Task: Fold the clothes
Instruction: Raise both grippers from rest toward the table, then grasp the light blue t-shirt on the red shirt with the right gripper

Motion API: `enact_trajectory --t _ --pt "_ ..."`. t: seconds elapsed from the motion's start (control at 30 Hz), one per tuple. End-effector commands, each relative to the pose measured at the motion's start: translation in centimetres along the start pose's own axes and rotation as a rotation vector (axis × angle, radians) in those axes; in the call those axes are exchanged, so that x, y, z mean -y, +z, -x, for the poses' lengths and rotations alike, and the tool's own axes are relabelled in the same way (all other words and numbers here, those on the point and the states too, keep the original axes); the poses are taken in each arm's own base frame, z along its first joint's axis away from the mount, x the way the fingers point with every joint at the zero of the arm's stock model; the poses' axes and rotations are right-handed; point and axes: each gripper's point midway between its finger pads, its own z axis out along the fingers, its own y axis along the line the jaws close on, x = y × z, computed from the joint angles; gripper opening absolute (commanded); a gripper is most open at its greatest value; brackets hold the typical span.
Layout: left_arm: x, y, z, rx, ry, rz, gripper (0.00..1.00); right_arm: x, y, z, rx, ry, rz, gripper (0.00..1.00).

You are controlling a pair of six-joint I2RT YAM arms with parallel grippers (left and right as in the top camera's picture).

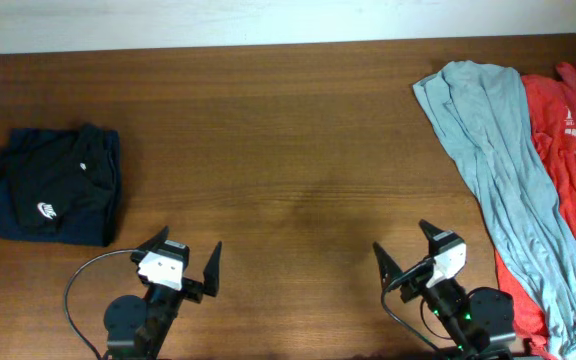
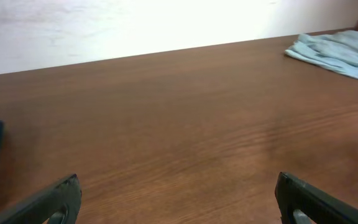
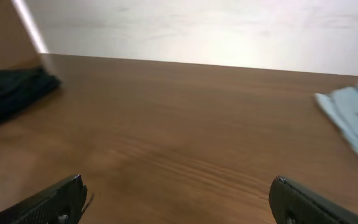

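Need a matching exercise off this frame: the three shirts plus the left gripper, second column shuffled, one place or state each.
Column A
1. navy shirt
2. grey-blue shirt
3. orange-red shirt
4. left gripper

Column B
a. open, holding nothing
b. far right, partly under another shirt
c. folded, on the left
d. unfolded, lying over another shirt's edge

Pairs: 1-c, 2-d, 3-b, 4-a

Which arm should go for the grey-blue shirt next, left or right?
Probably right. The right hand, open, sits close to the unfolded grey-blue shirt; the left hand, also open, is by the folded navy shirt, across the table.
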Motion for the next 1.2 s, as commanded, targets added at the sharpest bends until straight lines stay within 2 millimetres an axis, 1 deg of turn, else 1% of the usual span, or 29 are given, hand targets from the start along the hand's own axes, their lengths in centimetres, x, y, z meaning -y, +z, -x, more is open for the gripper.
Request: enact_trajectory --t 0.0,0.07,0.1,0.13,0.17,0.2,0.23,0.27,0.3,0.33,0.37,0.43,0.47,0.57,0.63,0.73,0.77,0.83,0.87,0.9,0.93,1.03,1.07,1.1,1.17 --pt "0.9 0.0 0.1 0.009 -0.011 -0.054 0.99 -1.4 0.0 -0.3 -0.007 0.028 0.080 0.99" --pt "1.3 -0.2 1.5 0.046 -0.010 -0.072 0.99 -1.5 -0.1 0.3 0.007 0.092 0.082 0.98" --pt "1.3 -0.4 2.4 0.067 -0.006 -0.073 0.99 -1.5 -0.1 0.6 0.012 0.095 0.082 0.98" --pt "1.2 -0.7 3.6 0.090 0.002 -0.066 0.99 -1.6 -0.3 1.3 0.025 0.087 0.082 0.98" --pt "1.1 -1.0 4.8 0.113 0.010 -0.056 0.99 -1.7 -0.5 2.1 0.041 0.080 0.081 0.98" --pt "0.9 -1.7 6.9 0.146 0.020 -0.040 0.99 -1.9 -1.0 3.6 0.072 0.069 0.083 0.98" --pt "0.8 -2.1 8.2 0.158 0.023 -0.028 0.99 -2.0 -1.4 4.8 0.093 0.061 0.081 0.98" --pt "0.6 -2.4 9.2 0.164 0.024 -0.014 0.99 -2.1 -1.6 5.5 0.104 0.057 0.082 0.98" --pt "0.2 -2.8 10.7 0.167 0.023 0.011 0.99 -2.1 -2.0 6.7 0.116 0.054 0.070 0.98" --pt "-0.2 -3.2 12.3 0.161 0.019 0.036 0.99 -1.7 -2.5 7.9 0.107 0.060 0.030 0.98" --pt "-0.7 -3.3 13.7 0.148 0.014 0.058 0.99 -1.1 -2.7 8.4 0.088 0.070 -0.011 0.98" --pt "-1.2 -2.9 15.5 0.104 0.001 0.076 0.99 0.3 -3.0 8.9 0.019 0.090 -0.104 0.98" --pt "-1.4 -2.4 16.3 0.055 -0.013 0.071 0.99 1.1 -3.1 9.1 -0.036 0.107 -0.161 0.99" --pt "-1.5 -0.8 17.8 -0.079 -0.050 0.043 0.99 2.1 -3.3 9.8 -0.161 0.135 -0.235 0.99" --pt "-1.6 0.7 18.9 -0.184 -0.082 0.011 0.99 2.7 -3.3 10.4 -0.273 0.155 -0.279 0.98" --pt "-1.8 2.8 19.5 -0.306 -0.123 -0.020 1.00 2.3 -2.4 11.4 -0.366 0.181 -0.251 0.98" --pt "-2.0 3.4 19.1 -0.366 -0.141 -0.022 0.99 1.5 -1.7 11.4 -0.422 0.206 -0.199 0.99" --pt "-2.3 4.6 18.6 -0.417 -0.157 -0.025 0.99 0.9 -0.8 10.9 -0.490 0.237 -0.152 0.98" --pt "-2.4 5.3 18.3 -0.432 -0.167 -0.033 0.99 1.0 -0.5 10.8 -0.505 0.241 -0.152 0.98" --pt "-1.9 6.0 17.8 -0.452 -0.204 -0.072 0.99 1.5 0.1 10.4 -0.530 0.245 -0.170 0.98" --pt "-1.3 6.8 17.4 -0.463 -0.219 -0.114 0.99 2.6 0.7 10.0 -0.555 0.260 -0.220 0.98" --pt "-0.6 8.2 16.0 -0.512 -0.257 -0.182 0.99 6.6 1.2 9.3 -0.587 0.375 -0.424 0.99" --pt "-0.4 8.6 15.5 -0.529 -0.269 -0.197 0.99 8.4 1.2 9.1 -0.600 0.417 -0.497 0.98" --pt "-0.3 8.8 15.1 -0.539 -0.277 -0.209 0.99 9.6 1.2 8.9 -0.612 0.445 -0.534 0.99" --pt "0.1 9.4 14.4 -0.563 -0.297 -0.238 0.99 12.7 0.8 8.4 -0.633 0.527 -0.629 0.99"
